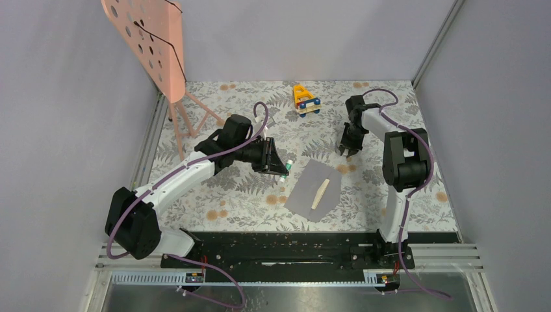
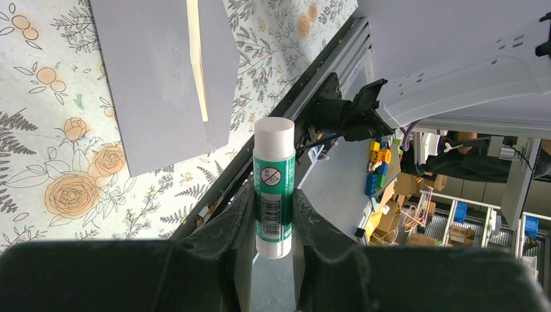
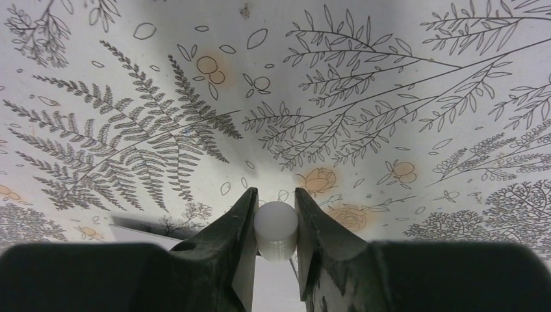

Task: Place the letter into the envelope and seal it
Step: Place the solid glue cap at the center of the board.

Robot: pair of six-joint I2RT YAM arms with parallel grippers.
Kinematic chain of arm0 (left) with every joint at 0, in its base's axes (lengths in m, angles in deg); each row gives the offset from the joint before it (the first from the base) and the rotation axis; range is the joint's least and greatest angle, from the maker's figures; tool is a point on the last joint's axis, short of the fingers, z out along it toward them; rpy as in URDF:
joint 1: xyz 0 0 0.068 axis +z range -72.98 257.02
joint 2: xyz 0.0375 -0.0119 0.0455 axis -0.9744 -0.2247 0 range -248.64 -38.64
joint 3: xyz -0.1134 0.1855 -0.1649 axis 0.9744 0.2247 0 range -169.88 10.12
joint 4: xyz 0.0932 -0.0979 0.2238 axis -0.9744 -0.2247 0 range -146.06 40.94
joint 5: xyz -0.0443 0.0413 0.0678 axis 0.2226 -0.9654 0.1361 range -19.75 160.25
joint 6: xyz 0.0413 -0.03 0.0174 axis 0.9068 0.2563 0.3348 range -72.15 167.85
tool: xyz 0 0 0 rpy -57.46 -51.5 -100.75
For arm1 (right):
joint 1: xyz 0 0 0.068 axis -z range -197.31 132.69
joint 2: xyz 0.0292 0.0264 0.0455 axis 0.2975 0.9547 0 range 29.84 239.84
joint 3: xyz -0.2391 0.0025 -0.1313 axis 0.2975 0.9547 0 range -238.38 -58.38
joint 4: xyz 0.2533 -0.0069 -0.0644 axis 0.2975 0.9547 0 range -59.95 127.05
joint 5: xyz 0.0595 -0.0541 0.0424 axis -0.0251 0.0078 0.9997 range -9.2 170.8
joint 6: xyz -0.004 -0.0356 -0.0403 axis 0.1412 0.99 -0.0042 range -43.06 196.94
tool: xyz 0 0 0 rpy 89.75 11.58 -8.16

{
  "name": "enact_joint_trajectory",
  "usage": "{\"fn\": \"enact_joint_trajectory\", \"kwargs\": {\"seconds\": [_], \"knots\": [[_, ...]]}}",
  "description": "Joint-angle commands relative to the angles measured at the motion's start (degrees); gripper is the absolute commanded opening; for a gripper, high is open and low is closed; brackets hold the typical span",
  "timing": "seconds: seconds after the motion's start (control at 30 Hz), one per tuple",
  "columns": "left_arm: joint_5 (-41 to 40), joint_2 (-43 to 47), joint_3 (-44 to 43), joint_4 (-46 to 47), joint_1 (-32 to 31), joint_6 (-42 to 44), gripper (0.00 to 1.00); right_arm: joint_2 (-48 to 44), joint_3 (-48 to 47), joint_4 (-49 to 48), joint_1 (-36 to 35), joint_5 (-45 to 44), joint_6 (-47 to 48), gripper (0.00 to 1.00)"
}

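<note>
The grey-lilac envelope lies flat in the middle of the floral table, and a cream strip of the letter shows along its fold. In the left wrist view the envelope and the letter's edge lie beyond the fingers. My left gripper hovers just left of the envelope, shut on a green and white glue stick. My right gripper is behind the envelope to the right, low over the table. It is shut on a small white round cap.
A yellow, blue and red toy car stands at the back centre. A pink perforated stand on thin legs rises at the back left. A black rail runs along the near edge, and grey walls close in both sides.
</note>
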Motion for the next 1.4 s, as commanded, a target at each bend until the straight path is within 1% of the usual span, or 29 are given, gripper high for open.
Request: {"fn": "enact_joint_trajectory", "kwargs": {"seconds": [0.0,0.23,0.33,0.53,0.67,0.83,0.9,1.03,1.37], "knots": [[0.4,1.4,-2.3,1.0,0.0,0.8,0.0,-1.6,-1.1,-0.6,-1.1,0.1,-3.0,0.13],[0.5,0.9,-2.1,1.0,0.0,0.8,0.0,-1.7,-0.6,-1.8,-2.9,-2.5,-4.9,0.14],[0.5,0.8,-2.1,1.2,0.0,0.7,0.0,-1.3,-1.3,-1.1,-3.3,-3.2,-5.3,0.18],[0.6,0.7,-2.3,1.3,0.0,0.5,0.0,-1.5,-1.0,-0.7,-3.8,-2.6,-4.7,0.19],[0.6,0.7,-2.2,1.3,0.0,0.6,0.0,-1.8,-0.4,-0.8,-3.9,-2.7,-4.4,0.26],[0.6,0.8,-1.8,1.3,0.0,0.6,0.0,-1.8,-0.6,-0.7,-3.9,-2.7,-4.3,0.3],[0.5,0.9,-1.8,1.3,0.0,0.7,0.0,-1.7,-0.6,-0.7,-3.9,-2.6,-4.2,0.34],[0.8,0.9,-1.9,1.3,0.0,0.7,0.0,-1.4,-1.2,0.0,-3.9,-2.2,-3.5,0.38],[0.9,0.8,-2.2,1.4,0.0,0.8,0.0,-1.4,-1.2,0.0,-3.9,-2.1,-3.3,0.4]]}}
